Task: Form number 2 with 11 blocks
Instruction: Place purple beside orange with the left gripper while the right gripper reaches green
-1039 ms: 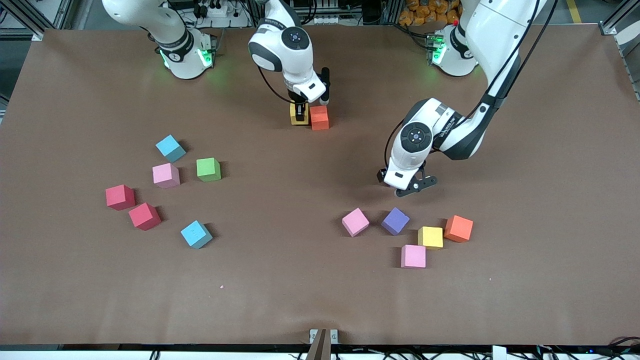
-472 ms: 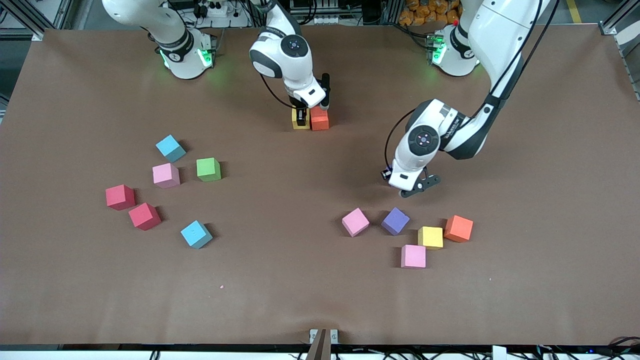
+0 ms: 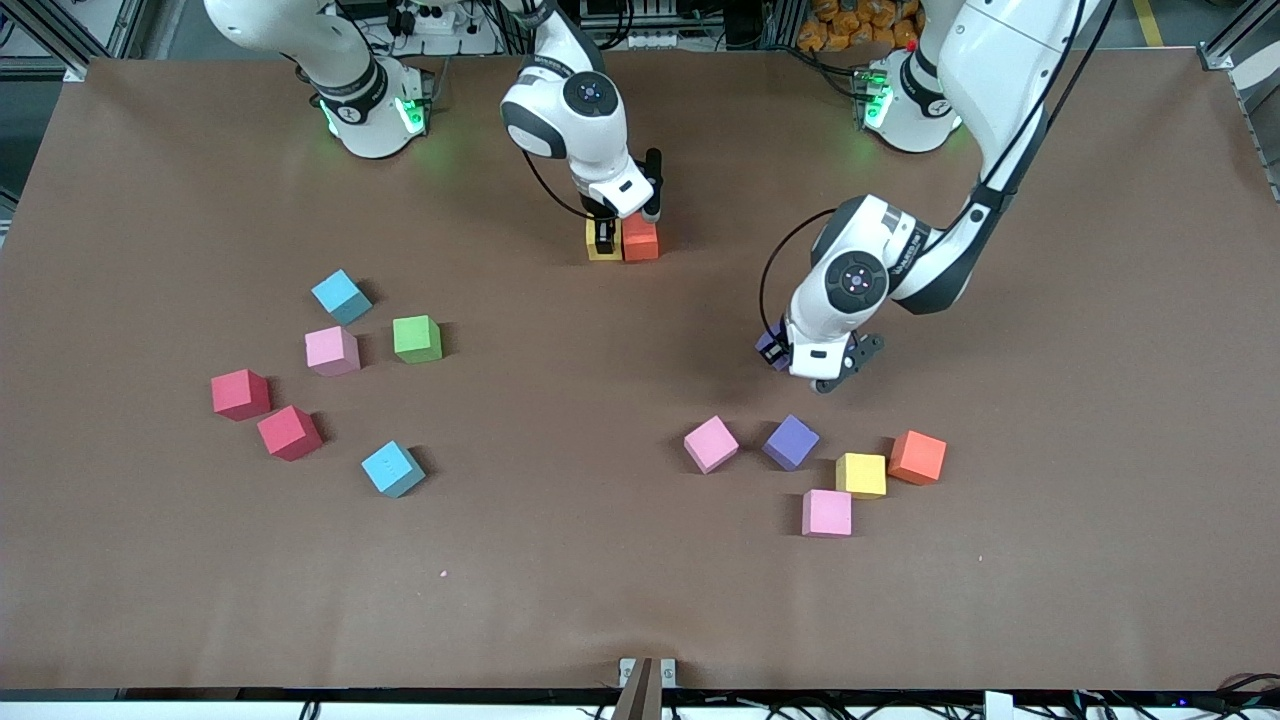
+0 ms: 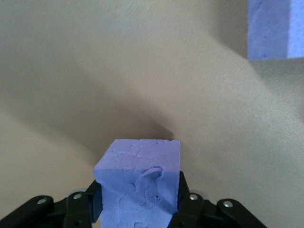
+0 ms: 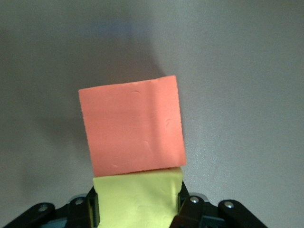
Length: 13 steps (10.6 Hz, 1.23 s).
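**Fourteen blocks counted in seven colours**

Fourteen blocks are seen in all. Three pink blocks [image 3: 332, 350] [image 3: 710, 444] [image 3: 826, 512] are counted. Two light blue blocks [image 3: 340, 296] [image 3: 392, 468] and two red blocks [image 3: 240, 393] [image 3: 289, 432] are counted. Two purple blocks are found, one on the table [image 3: 600, 600] [image 3: 790, 441] and one gripped in the left gripper [image 4: 137, 209] [image 4: 137, 175]. Two yellow blocks are found, one loose [image 3: 861, 474] and one gripped in the right gripper [image 5: 137, 204] [image 5: 137, 194]. Two orange blocks [image 3: 640, 240] [image 3: 917, 456] are counted. A single green block [image 3: 417, 338] is seen. Two grippers are counted.
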Available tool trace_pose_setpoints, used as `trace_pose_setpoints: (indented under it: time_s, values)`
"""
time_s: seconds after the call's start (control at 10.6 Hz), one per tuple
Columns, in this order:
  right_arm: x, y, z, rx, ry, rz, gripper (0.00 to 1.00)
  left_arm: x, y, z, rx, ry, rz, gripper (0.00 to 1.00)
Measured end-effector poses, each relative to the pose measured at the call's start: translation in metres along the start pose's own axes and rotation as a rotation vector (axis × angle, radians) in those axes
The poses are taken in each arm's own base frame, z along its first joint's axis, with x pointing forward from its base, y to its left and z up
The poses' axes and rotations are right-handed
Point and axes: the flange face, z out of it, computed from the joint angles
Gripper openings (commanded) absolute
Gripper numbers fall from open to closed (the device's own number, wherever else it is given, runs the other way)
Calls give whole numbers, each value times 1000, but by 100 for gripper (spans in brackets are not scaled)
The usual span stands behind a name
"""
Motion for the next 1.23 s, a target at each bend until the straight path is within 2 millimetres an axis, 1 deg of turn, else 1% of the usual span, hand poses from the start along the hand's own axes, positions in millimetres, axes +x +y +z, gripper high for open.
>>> trace_pose_setpoints:
  time_s: [0.09,0.19,0.38,0.57,0.66,0.76,0.85,0.94,1.04,1.13,1.23]
  values:
    - [0,0,0,1,-1,1,100,-10,0,-2,0,-3,-73,56]
    - [0,1,0,2,-5,2,100,-25,-1,-2,3,-7,-153,56]
    - [2,5,-4,27,-62,7,100,-63,0,-1,13,-20,-278,55]
    - [11,16,-26,51,-129,17,100,-100,5,-2,11,-36,-387,54]
    - [16,20,-36,51,-134,19,100,-115,8,-4,2,-44,-442,54]
    - [17,23,-44,52,-140,24,100,-130,10,-5,-7,-53,-493,54]
    - [12,29,-49,55,-152,40,100,-142,10,-3,-20,-63,-539,55]
    - [2,43,-53,61,-161,71,100,-152,8,1,-46,-78,-595,55]
    - [-14,66,-57,66,-164,119,100,-163,2,9,-70,-94,-640,54]
    - [-35,95,-59,68,-161,180,100,-170,-4,16,-83,-105,-671,54]
    - [-64,132,-62,69,-154,260,100,-173,-10,23,-90,-111,-710,55]
